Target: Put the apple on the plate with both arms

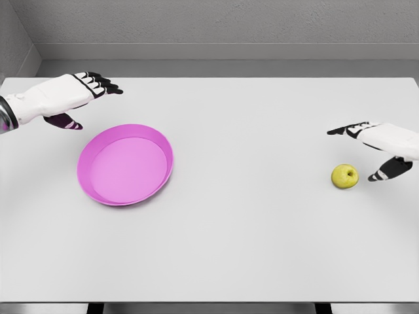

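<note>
A small yellow-green apple (345, 176) lies on the white table at the right. My right hand (370, 150) hovers just right of and above it, fingers spread, thumb low beside the apple, holding nothing. A pink plate (96, 152) rests on the table at the left. Above and behind the plate's far left rim my left hand (85, 98) hangs open, its dark fingertips pointing right and nothing in its grasp.
The white table (249, 229) spans the whole view, its front edge near the bottom. Grey walls rise behind the table's far edge.
</note>
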Controlling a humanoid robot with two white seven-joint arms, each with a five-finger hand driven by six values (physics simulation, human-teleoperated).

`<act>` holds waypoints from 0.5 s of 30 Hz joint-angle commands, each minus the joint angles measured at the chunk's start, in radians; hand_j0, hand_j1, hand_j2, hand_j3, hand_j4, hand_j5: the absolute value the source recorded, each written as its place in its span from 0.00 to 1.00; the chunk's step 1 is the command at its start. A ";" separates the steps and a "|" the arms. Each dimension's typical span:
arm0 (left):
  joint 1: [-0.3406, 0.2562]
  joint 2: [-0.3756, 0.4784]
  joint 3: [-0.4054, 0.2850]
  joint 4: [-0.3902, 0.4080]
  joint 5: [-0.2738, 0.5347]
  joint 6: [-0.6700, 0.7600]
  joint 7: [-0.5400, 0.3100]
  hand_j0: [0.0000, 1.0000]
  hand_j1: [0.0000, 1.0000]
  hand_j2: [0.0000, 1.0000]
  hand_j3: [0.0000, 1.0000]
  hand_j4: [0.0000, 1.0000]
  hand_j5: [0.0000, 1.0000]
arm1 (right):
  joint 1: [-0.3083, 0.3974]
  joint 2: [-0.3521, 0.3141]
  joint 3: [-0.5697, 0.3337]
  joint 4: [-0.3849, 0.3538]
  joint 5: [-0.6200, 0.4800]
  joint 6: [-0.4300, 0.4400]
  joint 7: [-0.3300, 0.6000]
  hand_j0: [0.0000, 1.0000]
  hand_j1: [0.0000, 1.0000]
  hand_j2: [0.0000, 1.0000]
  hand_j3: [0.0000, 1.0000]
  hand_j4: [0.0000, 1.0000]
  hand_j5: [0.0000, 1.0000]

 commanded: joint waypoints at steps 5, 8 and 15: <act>-0.002 -0.002 0.001 0.000 -0.005 0.001 0.000 1.00 1.00 1.00 1.00 1.00 1.00 | -0.002 0.005 0.035 0.004 -0.008 -0.015 0.035 1.00 1.00 1.00 1.00 1.00 1.00; -0.002 -0.006 0.001 0.000 -0.009 0.001 0.000 1.00 1.00 1.00 1.00 1.00 1.00 | -0.005 0.010 0.081 0.010 -0.006 0.065 0.035 1.00 1.00 1.00 1.00 1.00 1.00; -0.002 -0.014 0.001 0.000 -0.025 0.001 0.000 1.00 1.00 1.00 1.00 1.00 1.00 | -0.008 0.023 0.124 0.010 -0.008 0.184 0.031 1.00 1.00 1.00 1.00 1.00 1.00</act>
